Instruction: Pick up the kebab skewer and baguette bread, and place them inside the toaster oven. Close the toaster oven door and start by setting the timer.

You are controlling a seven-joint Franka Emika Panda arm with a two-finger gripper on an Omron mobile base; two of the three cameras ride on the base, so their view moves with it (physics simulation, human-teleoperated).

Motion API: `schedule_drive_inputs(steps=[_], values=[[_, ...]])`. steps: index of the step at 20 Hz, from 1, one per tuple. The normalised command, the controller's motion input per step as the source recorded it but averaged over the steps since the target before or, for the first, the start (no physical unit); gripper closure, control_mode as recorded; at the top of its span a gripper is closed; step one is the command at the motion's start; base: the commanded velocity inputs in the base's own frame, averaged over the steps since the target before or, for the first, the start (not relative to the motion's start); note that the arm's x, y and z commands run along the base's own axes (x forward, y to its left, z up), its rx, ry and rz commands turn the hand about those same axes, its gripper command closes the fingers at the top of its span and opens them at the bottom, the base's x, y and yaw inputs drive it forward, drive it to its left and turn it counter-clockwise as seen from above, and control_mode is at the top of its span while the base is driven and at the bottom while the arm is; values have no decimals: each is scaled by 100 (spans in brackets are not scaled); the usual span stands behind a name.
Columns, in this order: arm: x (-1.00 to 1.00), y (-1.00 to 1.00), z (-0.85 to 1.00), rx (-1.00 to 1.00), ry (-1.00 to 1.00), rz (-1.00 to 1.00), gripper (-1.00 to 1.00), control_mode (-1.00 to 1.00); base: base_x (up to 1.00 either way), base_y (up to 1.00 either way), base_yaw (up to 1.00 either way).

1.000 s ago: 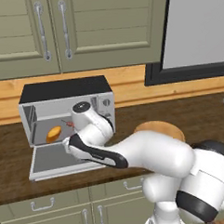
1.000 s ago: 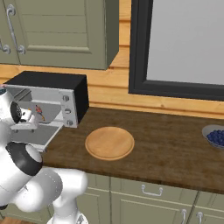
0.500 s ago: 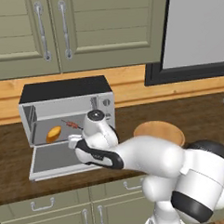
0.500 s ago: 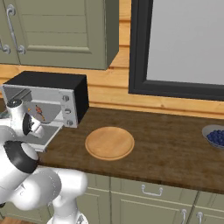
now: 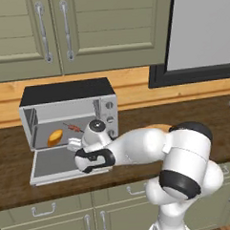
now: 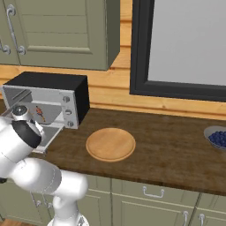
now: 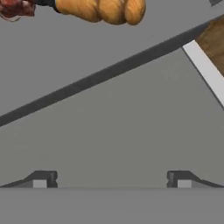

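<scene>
Golden-yellow oval baguette bread (image 5: 55,137) lies at left inside silver-grey toaster oven (image 5: 69,109), reddish-chunked kebab skewer (image 5: 73,127) just beside; drop-down door (image 5: 62,162) flat. Gripper (image 7: 111,179) wide open, empty, over door.

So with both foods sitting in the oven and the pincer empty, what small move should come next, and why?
Probably lower the open pincer to the outer edge of the dropped door to swing it up: the bread and skewer already lie inside the oven, and the door hangs flat open.
</scene>
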Motion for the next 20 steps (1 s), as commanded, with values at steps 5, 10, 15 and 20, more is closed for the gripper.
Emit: schedule_drive_inputs(steps=[5, 10, 15, 20], values=[[40, 10, 0, 0, 0, -4, -100, -100, 0, 0, 0], [34, 2, 0, 0, 0, -5, -100, -100, 0, 0, 0], [37, 2, 0, 0, 0, -5, -100, -100, 0, 0, 0], [40, 0, 0, 0, 0, -7, -100, -100, 0, 0, 0]])
